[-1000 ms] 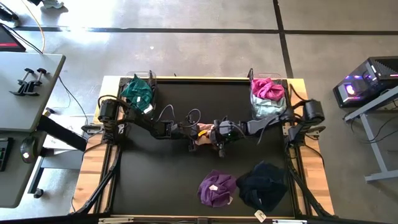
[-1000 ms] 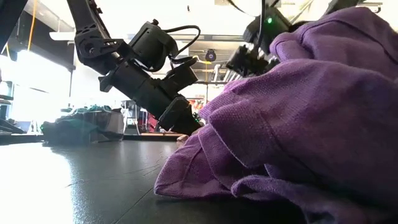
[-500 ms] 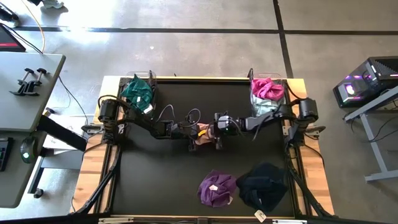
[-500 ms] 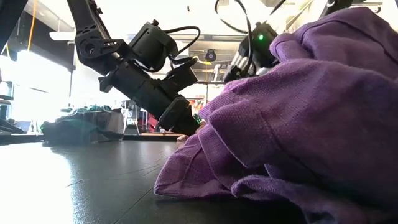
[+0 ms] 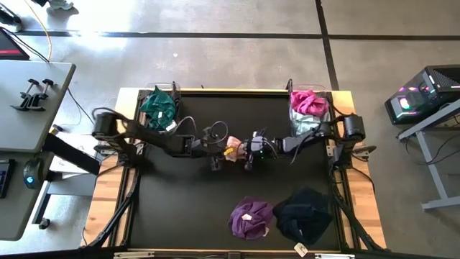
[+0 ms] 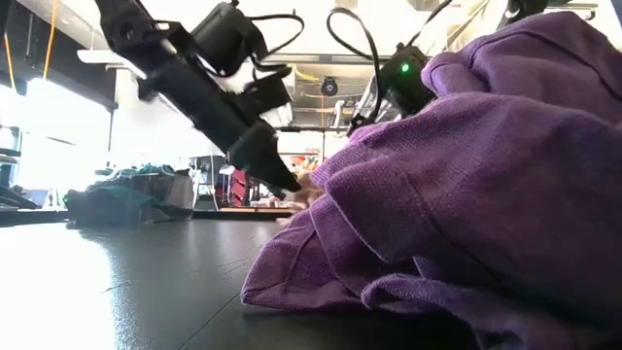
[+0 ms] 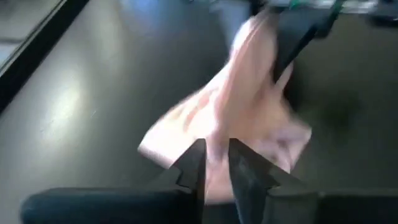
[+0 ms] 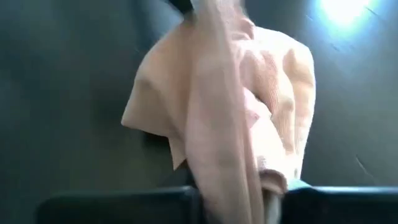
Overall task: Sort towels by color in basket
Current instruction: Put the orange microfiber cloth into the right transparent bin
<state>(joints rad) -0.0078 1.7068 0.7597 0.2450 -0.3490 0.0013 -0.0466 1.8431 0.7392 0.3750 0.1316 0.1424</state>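
Note:
A peach-pink towel (image 5: pixel 233 150) hangs over the middle of the black table between my two grippers. My left gripper (image 5: pixel 219 153) comes at it from the table's left and my right gripper (image 5: pixel 248 152) from the right; both are shut on it. A purple towel (image 5: pixel 251 218) and a dark navy towel (image 5: pixel 302 214) lie bunched near the table's front edge. Green towels fill the far-left basket (image 5: pixel 159 108). Magenta and pale mint towels fill the far-right basket (image 5: pixel 310 111). My left gripper pinches one end of the peach-pink towel (image 7: pixel 214 146) between its two nearly closed fingers (image 7: pixel 193 167), slanting down from the table's left. The cloth runs from there to the other gripper; how many layers, I cannot tell. My right gripper holds the towel's opposite end (image 8: pixel 236 168) between its fingers, which the cloth itself covers. A stretched band of cloth (image 8: pixel 214 74) runs from here to the left gripper, and the rest sags loosely beside it.
The purple towel (image 6: pixel 457 194) fills most of the low view and hides the right side of the table there. The baskets stand at the two far corners. Bare black tabletop (image 5: pixel 180 208) lies at the front left.
My left gripper has risen and drawn back a little toward the table's left edge, taking its end of the peach-pink towel up off the table. My right gripper has stayed close at the towel's right side.

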